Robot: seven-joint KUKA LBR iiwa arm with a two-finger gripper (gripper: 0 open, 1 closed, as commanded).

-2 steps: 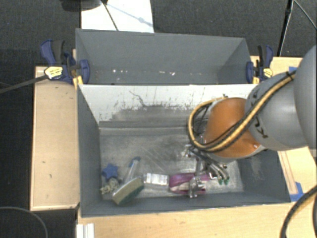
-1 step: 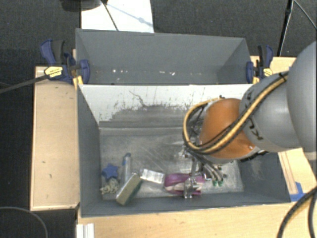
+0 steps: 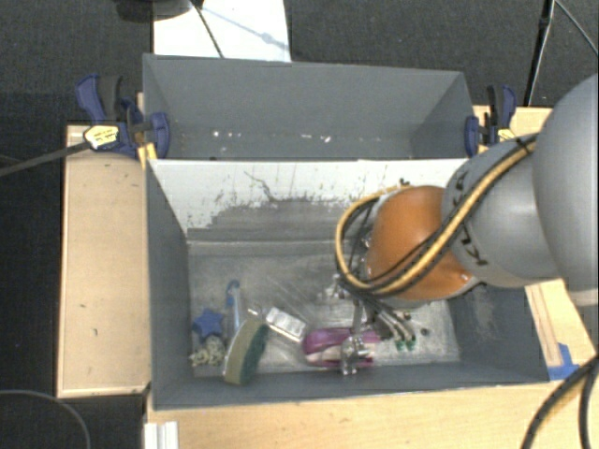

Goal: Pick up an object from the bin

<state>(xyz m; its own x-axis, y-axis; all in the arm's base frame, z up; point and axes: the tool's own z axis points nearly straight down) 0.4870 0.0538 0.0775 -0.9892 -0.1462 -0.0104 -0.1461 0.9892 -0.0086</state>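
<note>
Hanging low, tool [image 3: 352,355] partly hides purple object [image 3: 321,343].

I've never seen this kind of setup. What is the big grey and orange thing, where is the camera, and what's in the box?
The grey shape with the orange cover is a robot arm, reaching in from the right. One camera looks down on a grey metal bin from above. The arm's gripper is low near the front wall, at a purple object. Left of it lie a small silvery piece, a green and tan sponge-like block and a blue item. Whether anything is held cannot be told.
</note>
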